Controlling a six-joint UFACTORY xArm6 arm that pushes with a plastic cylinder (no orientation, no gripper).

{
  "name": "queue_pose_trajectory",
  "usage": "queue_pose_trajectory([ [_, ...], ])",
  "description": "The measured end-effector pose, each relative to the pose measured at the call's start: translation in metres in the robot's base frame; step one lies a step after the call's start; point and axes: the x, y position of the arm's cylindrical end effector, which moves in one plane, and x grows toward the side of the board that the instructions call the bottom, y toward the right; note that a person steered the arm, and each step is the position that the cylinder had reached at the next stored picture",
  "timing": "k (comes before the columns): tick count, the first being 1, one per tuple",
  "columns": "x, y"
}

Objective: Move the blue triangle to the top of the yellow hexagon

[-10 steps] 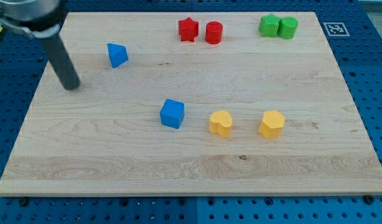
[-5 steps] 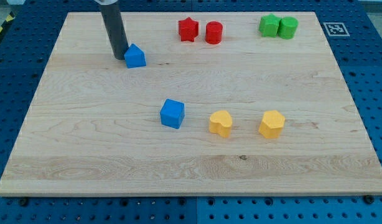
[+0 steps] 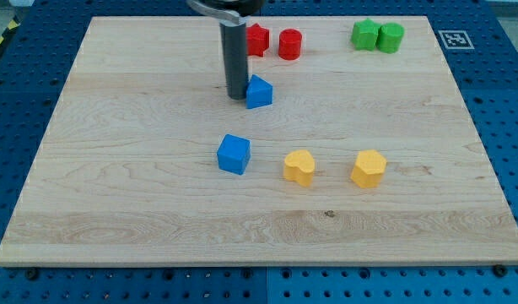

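My tip (image 3: 237,96) — a bare rod that grips nothing — touches the left side of the blue triangle (image 3: 259,92), which sits mid-board, well left and above the yellow hexagon (image 3: 369,168) — most of the push remains.

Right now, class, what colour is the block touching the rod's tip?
Blue: the blue triangle, in the camera view.

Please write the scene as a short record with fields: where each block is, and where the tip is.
tip: my tip at the left side of the blue triangle, close or touching
blue cube: at the board's middle
yellow hexagon: toward the view's right
yellow block: between cube and hexagon
red star: partly behind the rod
red cylinder: at the view's top
green blocks: a pair, top right
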Motion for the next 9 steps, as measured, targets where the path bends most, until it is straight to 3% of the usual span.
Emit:
queue_pose_trajectory([
  [4, -0.01, 0.069],
  [9, 0.046, 0.103],
])
